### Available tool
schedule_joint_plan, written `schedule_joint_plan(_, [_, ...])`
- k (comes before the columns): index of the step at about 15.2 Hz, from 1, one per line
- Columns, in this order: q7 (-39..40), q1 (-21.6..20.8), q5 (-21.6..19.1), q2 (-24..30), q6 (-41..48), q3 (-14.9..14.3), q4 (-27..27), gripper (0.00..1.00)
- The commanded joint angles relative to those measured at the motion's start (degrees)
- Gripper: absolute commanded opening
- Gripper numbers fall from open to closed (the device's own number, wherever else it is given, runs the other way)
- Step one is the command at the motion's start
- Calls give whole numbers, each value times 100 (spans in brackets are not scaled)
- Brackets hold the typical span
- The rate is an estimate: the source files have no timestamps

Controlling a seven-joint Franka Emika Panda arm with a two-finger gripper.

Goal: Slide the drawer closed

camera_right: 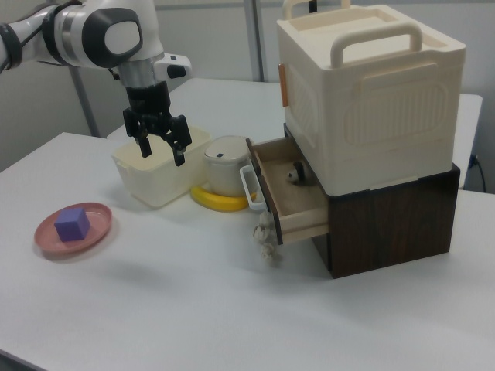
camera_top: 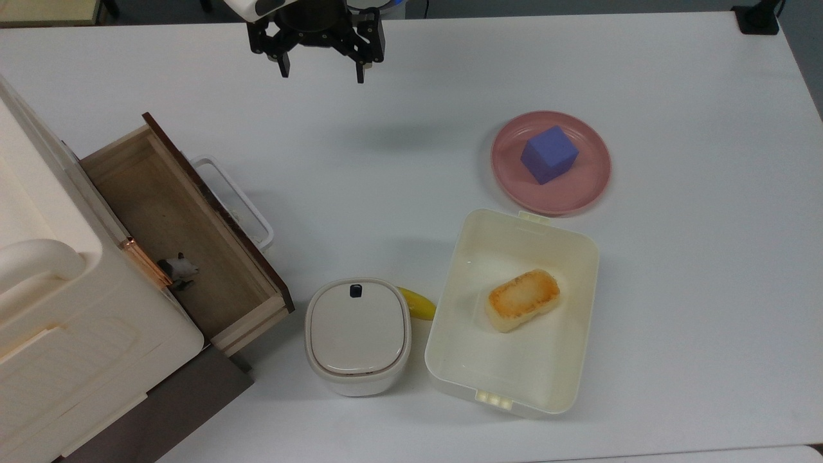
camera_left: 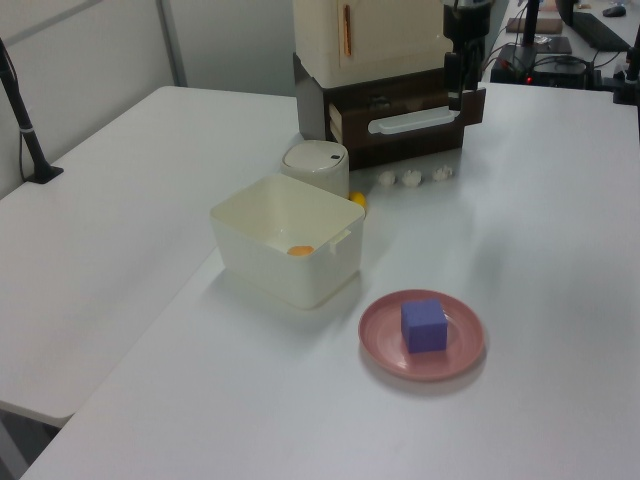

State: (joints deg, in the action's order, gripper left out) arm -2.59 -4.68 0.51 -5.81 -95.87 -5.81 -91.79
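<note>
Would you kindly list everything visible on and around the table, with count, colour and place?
drawer: one, light wood with dark brown front and white handle, pulled open from the cabinet
cabinet: one, cream on a dark brown base
small figure: one, dark and white, inside the drawer
lidded bin: one, white, beside the drawer
banana: one, yellow, between bin and tub
tub: one, cream
bread: one, toasted, in the tub
plate: one, pink
cube: one, purple, on the plate
gripper: one, black, open, above the table

I see bare table (camera_top: 398,161) between my gripper (camera_top: 320,69) and the drawer (camera_top: 193,225) handle; the lidded bin (camera_top: 357,333) crowds its near corner.
</note>
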Motion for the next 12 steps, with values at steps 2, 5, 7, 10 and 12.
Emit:
schedule_joint_plan(2, [13,63,2,159,24,98,-164,100])
schedule_joint_plan(5, [-5,63,2,168,24,98,-164,100])
schedule_joint_plan(7, [-13,72,2,168,24,98,-155,100])
schedule_joint_plan(10, [-22,107,2,168,24,98,-155,100])
schedule_joint_plan(12, [-31,107,11,168,24,98,-155,91])
